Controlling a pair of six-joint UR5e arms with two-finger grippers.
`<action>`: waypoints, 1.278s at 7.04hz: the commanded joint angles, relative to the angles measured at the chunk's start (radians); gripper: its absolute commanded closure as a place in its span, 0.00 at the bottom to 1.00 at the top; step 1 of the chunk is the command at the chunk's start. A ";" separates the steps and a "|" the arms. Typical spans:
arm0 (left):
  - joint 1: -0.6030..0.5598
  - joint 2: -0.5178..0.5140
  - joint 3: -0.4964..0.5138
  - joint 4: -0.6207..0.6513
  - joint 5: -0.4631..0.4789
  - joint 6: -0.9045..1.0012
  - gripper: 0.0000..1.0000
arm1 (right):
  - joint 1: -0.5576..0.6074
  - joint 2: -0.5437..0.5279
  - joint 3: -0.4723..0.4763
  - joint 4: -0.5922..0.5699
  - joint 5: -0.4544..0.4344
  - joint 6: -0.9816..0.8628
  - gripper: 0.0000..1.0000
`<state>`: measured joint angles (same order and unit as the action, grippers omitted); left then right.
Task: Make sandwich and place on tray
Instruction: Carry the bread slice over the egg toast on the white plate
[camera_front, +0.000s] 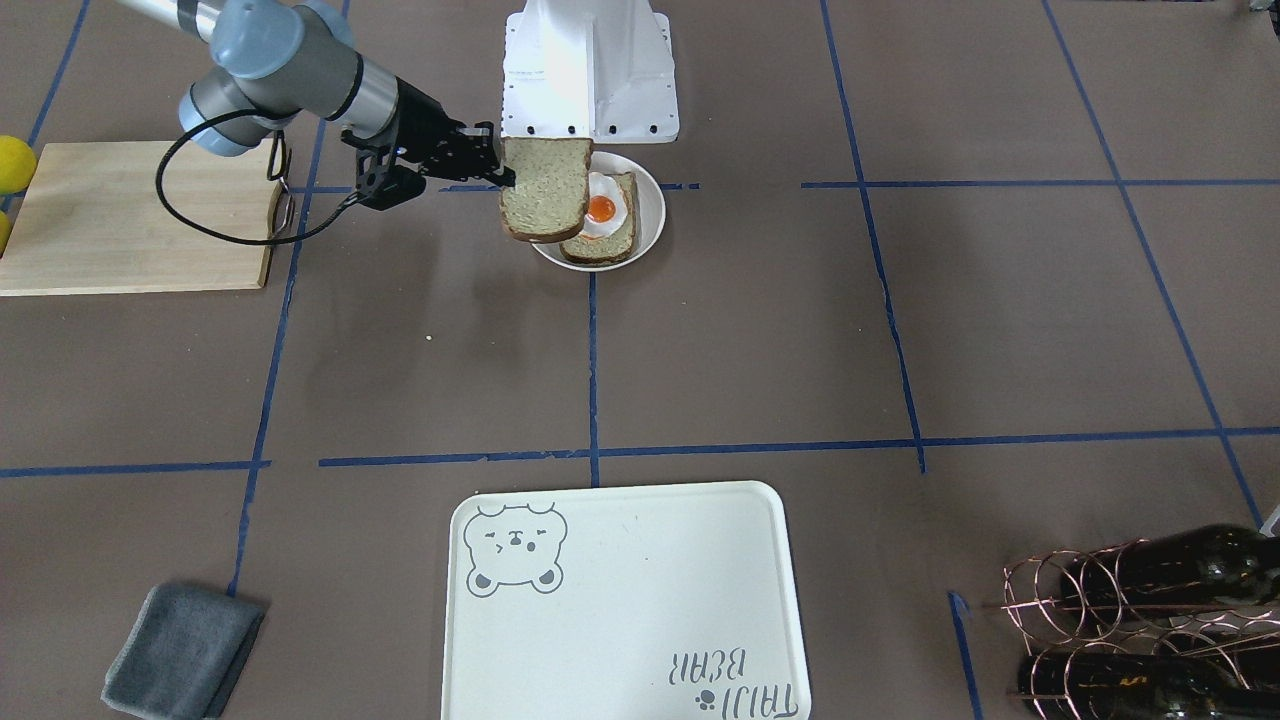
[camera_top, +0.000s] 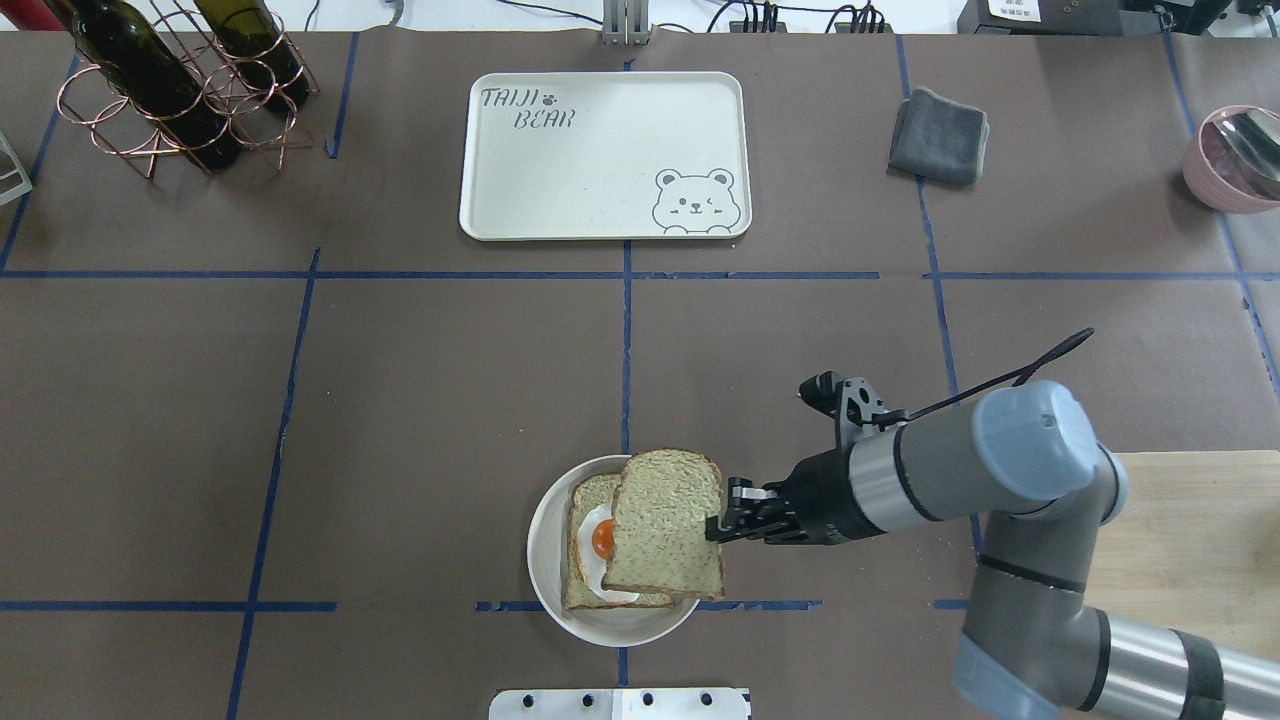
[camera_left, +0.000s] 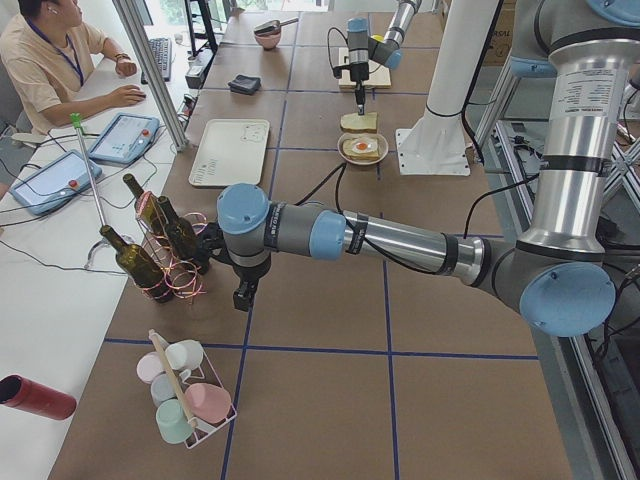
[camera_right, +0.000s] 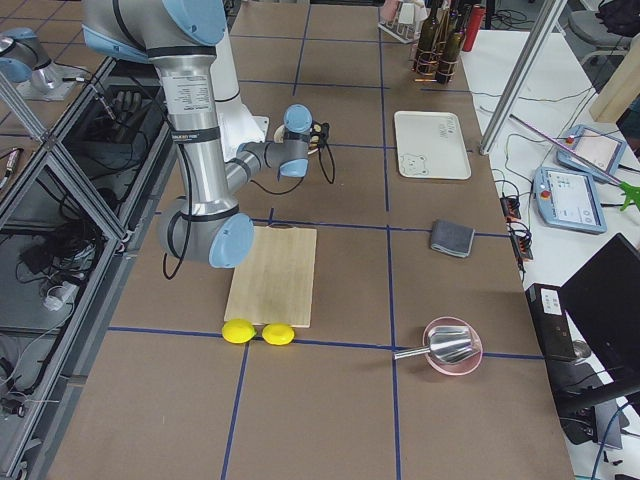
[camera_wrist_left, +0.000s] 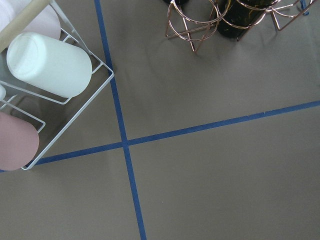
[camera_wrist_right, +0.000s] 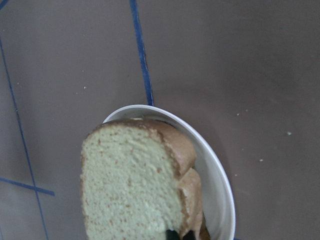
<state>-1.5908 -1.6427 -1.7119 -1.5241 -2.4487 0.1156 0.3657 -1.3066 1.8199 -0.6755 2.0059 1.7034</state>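
right end effector (camera_top: 716, 524): pinched on one edge of the top bread slice (camera_top: 665, 520), holding it just over the small white plate (camera_top: 537, 560).
left end effector (camera_left: 243, 296): far off by the wine bottles (camera_left: 140, 268); cannot tell how wide it is.
bottom slice (camera_top: 588, 495) and fried egg (camera_top: 601, 540): on the plate.
tray (camera_top: 600, 160): well apart, no sandwich on it yet.
risk: the top slice sits off to one side. dropped here, it may land crooked or slide off the egg.
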 joint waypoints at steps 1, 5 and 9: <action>0.000 0.001 0.006 -0.005 -0.001 0.001 0.00 | -0.083 0.049 -0.004 -0.114 -0.095 -0.007 1.00; 0.000 0.003 0.009 -0.008 -0.001 0.001 0.00 | -0.105 0.072 -0.016 -0.119 -0.173 -0.011 1.00; 0.000 0.003 0.000 -0.008 -0.001 -0.001 0.00 | -0.076 0.082 -0.028 -0.131 -0.167 -0.016 1.00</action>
<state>-1.5907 -1.6398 -1.7088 -1.5324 -2.4491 0.1152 0.2903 -1.2286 1.7973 -0.8062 1.8400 1.6877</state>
